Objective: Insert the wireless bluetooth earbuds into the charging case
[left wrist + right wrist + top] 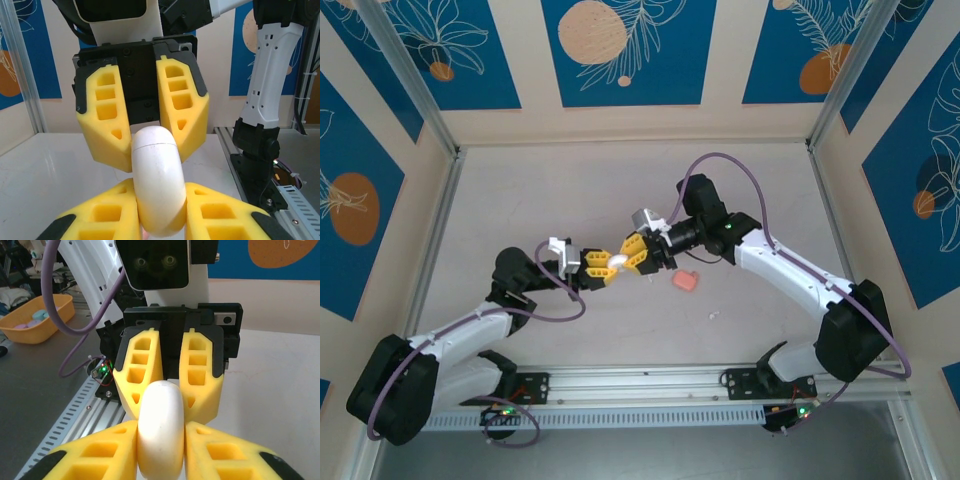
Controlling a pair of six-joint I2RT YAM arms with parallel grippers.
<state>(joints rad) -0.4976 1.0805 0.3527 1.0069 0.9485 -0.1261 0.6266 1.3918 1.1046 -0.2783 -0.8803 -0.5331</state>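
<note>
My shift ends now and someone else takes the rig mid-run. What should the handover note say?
Left gripper: shut on the white charging case, held above the table.
Right gripper: shut on the same case from the opposite side.
Charging case: above the table, held between both grippers.
Earbuds: a tiny pale speck lies near the pink cover on the table; it is too small to tell whether it is a bud.
Done: nothing visibly inserted.
Left: locate both earbuds and seat them in the case.
</note>
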